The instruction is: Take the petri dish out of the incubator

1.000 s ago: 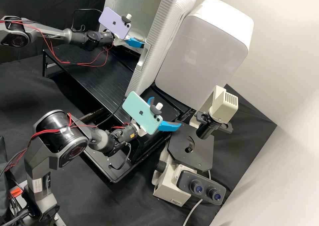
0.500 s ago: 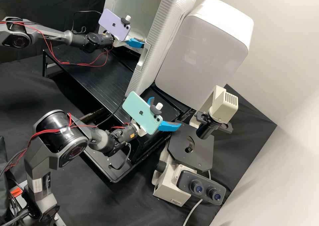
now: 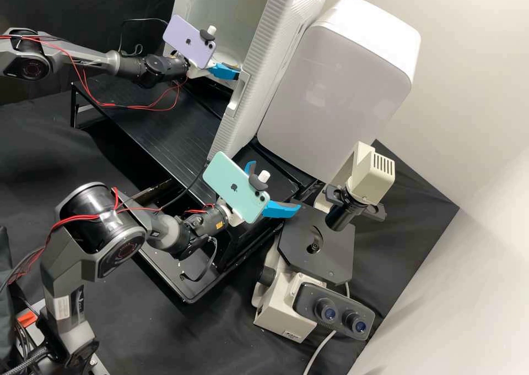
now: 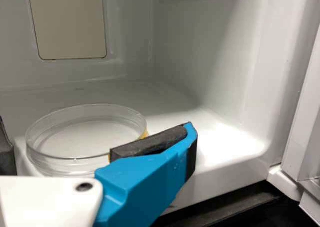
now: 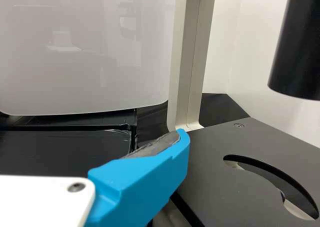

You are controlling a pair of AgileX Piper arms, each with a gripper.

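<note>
Left wrist view looks into the white chamber of the incubator (image 4: 220,62), where the petri dish (image 4: 85,137) sits flat on the floor near the front lip. It is clear and round, with a sliver of yellow at its rim. The left gripper (image 4: 97,139) stands spread wide, with the dish between its fingers. One blue finger's black pad (image 4: 150,142) lies just beside the dish's rim, and the other pad is a dark edge on the dish's far side, with a gap to the glass. Whether the nearer pad touches the dish cannot be told. A plain beige panel (image 4: 67,22) is set in the chamber's back wall.

In the high view the left arm comes across a black raised shelf (image 3: 165,127) to the incubator's open front and carries a lilac phone (image 3: 190,39). The right gripper (image 3: 274,183) hangs well apart from the dish, beside the black stage (image 3: 317,243) of a microscope (image 3: 292,309), its blue fingers parted. A mint phone (image 3: 234,185) rides on its wrist. Each phone bears a small dark mark on its back. A label (image 3: 66,308) on the near arm's base carries print too small to read.
</note>
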